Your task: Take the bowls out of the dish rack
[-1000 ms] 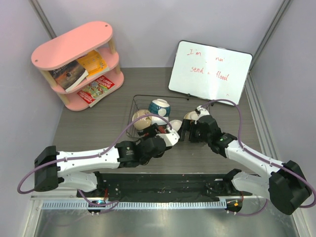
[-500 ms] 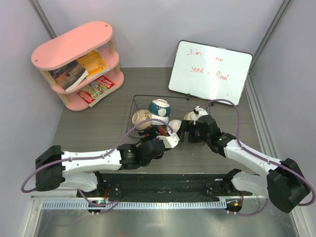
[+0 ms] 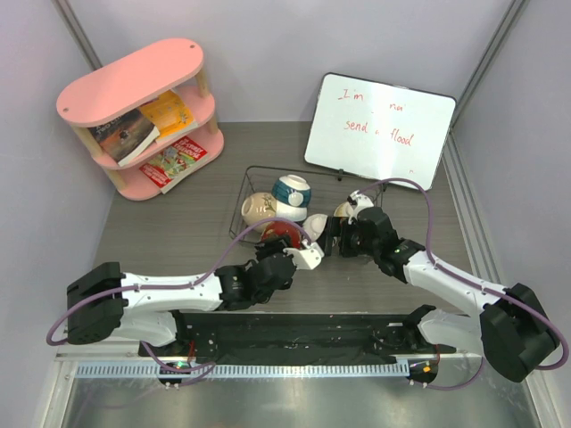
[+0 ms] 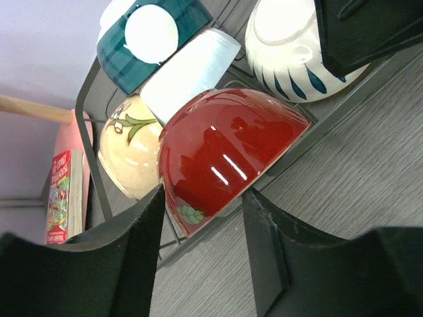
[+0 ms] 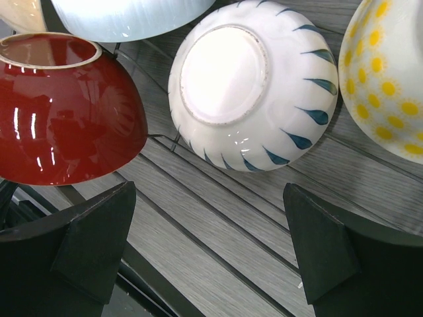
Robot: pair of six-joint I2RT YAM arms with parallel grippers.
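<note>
The black wire dish rack (image 3: 244, 189) holds several bowls. In the left wrist view a red bowl (image 4: 225, 152) lies on its side over the rack's front rail, also seen from the top (image 3: 277, 231). My left gripper (image 4: 201, 218) (image 3: 284, 242) is open, its fingertips on either side of the red bowl's low rim. Behind it are a cream bowl (image 4: 129, 148), a pale ribbed bowl (image 4: 188, 72) and a blue-banded bowl (image 4: 149, 36). My right gripper (image 5: 211, 244) (image 3: 332, 237) is open and empty over the rack floor, below a white bowl with blue strokes (image 5: 251, 86). A yellow patterned bowl (image 5: 390, 79) is to its right.
A pink shelf (image 3: 134, 85) with books stands at the back left. A whiteboard (image 3: 379, 129) leans at the back right, just behind the rack. The two grippers are close together near the middle of the rack's near edge. Grey walls close in both sides.
My left gripper has moved a little, so the red bowl now shows from the top. My right gripper has shifted slightly.
</note>
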